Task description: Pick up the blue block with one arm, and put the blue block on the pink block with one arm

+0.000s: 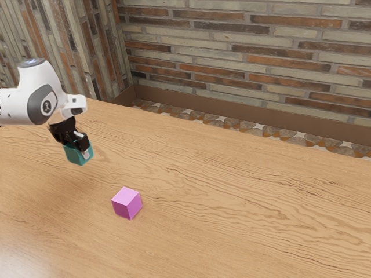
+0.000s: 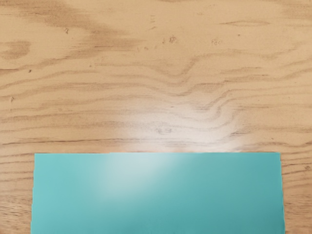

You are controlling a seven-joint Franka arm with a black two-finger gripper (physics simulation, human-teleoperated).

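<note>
Transport is the step in hand, I judge. Exterior view: the gripper (image 1: 78, 148) has its fingers closed from two sides on the blue block (image 1: 73, 155) and holds it in the air over the table (image 1: 232, 174), toward the exterior view's left. The pink block (image 1: 127, 202) lies on the table, far from the edge along the wall (image 1: 243, 52), well apart from the blue one. Next I must carry it above the pink block, then lower it straight. Wrist view: the blue block (image 2: 156, 195) sits square under my hand, which the exterior view cannot tell me; that one gives the height and the gap.
</note>
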